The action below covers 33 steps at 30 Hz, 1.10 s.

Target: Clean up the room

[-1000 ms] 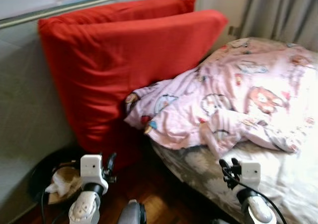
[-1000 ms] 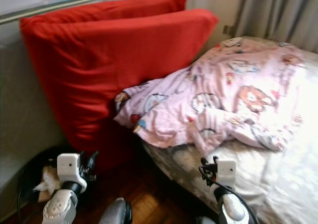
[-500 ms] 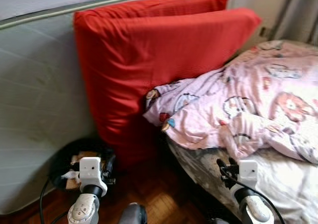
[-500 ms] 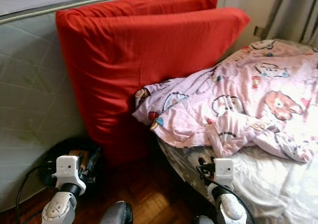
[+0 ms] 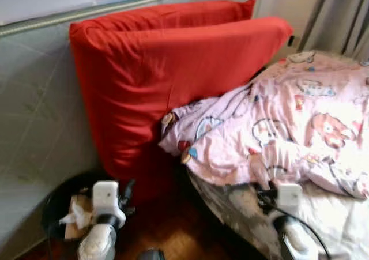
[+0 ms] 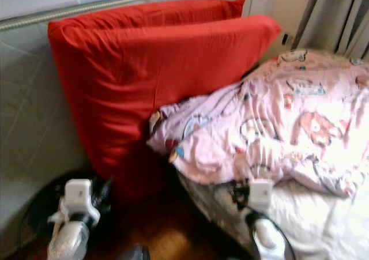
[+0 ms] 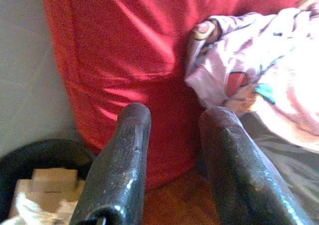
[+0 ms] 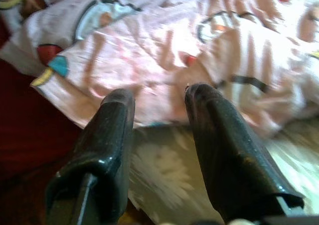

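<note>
Camera swung since half a second ago; red cushion (image 5: 173,81), pink printed quilt (image 5: 277,127) unmoved. Left gripper (image 7: 169,150), right gripper (image 8: 159,130): spread, empty. Tidying unstarted.

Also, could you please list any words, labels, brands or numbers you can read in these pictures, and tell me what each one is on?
None can be read.
Pink blanket: cartoon pictures, no legible words; blurred.
Red cushions: plain, no label showing.
Black bin: the paper inside shows no readable print.
Left gripper and right gripper: no markings visible on the black fingers.
</note>
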Motion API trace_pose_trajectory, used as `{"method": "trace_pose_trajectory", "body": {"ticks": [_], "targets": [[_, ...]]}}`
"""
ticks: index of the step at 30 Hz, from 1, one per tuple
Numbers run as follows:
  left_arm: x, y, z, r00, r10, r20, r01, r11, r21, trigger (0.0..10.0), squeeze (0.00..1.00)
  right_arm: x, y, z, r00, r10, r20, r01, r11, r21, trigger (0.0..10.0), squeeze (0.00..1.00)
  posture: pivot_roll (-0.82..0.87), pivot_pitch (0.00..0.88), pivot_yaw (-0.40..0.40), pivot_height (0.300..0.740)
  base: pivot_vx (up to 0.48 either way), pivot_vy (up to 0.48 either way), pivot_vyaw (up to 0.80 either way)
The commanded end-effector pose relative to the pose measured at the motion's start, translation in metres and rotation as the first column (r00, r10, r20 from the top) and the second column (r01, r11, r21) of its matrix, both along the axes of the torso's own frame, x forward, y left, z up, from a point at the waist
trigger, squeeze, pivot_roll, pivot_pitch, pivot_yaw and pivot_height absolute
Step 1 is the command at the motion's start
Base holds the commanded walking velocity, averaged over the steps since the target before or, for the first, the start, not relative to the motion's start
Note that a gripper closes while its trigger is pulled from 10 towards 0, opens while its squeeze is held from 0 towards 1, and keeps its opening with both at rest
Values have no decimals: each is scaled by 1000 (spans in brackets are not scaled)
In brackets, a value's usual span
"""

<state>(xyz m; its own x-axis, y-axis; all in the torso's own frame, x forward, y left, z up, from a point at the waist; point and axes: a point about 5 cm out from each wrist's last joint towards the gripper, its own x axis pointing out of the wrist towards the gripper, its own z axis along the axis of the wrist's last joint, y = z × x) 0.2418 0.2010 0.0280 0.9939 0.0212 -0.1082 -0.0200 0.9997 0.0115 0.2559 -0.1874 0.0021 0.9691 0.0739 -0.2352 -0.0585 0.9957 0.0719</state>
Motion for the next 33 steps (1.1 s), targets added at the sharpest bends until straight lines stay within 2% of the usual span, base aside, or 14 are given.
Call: {"method": "trace_pose_trajectory", "body": {"ticks": [1,11,14,17,19,22,27,28,33], "targets": [[5,-5,3,1000,-16,12,16,1000,-12,10000,0,-4,-8,-2,1000,-23,-12,23,1000,-12,10000,0,0,0,41,625,307,0,0],[5,-5,4,1000,-17,15,17,1000,-10,10000,0,-3,-7,-1,999,-35,-11,34,999,-9,10000,0,1,0,44,625,311,0,0],[4,-5,4,1000,-15,15,15,1000,-10,10000,0,-3,-9,-4,998,-49,-40,48,999,-20,10000,0,2,0,41,625,302,0,-350],[3,-6,4,1000,-24,10,24,1000,-12,10000,0,-3,-8,-5,998,-38,-47,37,999,-30,10000,0,3,0,42,625,0,0,0],[3,-7,4,999,-30,10,30,999,-12,10000,0,0,-8,-12,990,-92,-107,91,996,-12,10000,0,8,0,43,625,0,0,0],[11,-10,11,999,-44,30,44,999,-10,10000,0,5,-12,-18,971,-138,-193,139,990,-9,10000,0,26,0,39,625,0,0,0],[20,-10,20,998,-43,55,44,999,-12,10000,0,10,-14,-20,960,-145,-241,141,989,-34,10000,0,50,3,35,625,0,0,0],[22,-10,21,998,-38,59,39,999,-17,10000,0,11,-14,-20,958,-147,-247,143,989,-34,10000,1000,58,19,34,625,0,0,0],[24,-10,26,997,-10,77,12,1000,-29,10000,0,12,-15,-22,947,-162,-279,153,987,-51,10000,1000,85,59,32,625,0,0,0]]}}
